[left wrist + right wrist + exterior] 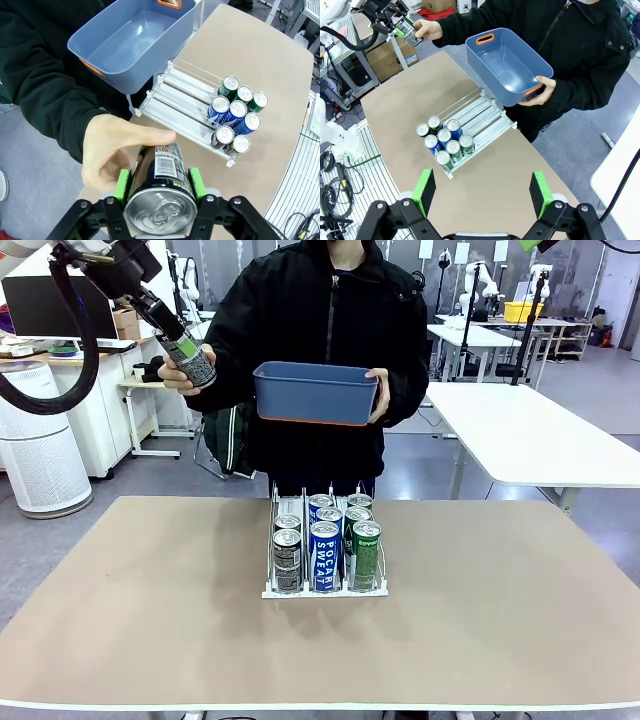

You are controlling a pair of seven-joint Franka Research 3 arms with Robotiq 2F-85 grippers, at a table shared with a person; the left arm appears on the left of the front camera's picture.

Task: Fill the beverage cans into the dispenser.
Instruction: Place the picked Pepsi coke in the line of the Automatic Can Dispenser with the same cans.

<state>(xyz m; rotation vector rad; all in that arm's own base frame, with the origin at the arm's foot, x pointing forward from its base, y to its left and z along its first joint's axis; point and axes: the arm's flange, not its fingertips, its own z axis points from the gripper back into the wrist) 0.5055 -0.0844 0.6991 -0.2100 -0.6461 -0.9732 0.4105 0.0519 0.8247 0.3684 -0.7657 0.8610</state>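
My left gripper (186,350) is raised at the far left, shut on a dark grey can (194,362). The person's hand (172,377) also grips that can. In the left wrist view the green pads (122,184) clamp the can (161,200) with its silver top facing me, and the person's thumb lies across it. The dispenser (270,592) stands mid-table with several cans (324,554) at its front: dark in the left lane, blue in the middle, green on the right. High over the table's near side, my right gripper (482,192) is open and holds nothing.
With the other hand the person holds an empty blue tub (315,392) above the table's far edge, behind the dispenser. Bare tabletop (150,580) lies on both sides of the rack. White tables and an air purifier stand beyond.
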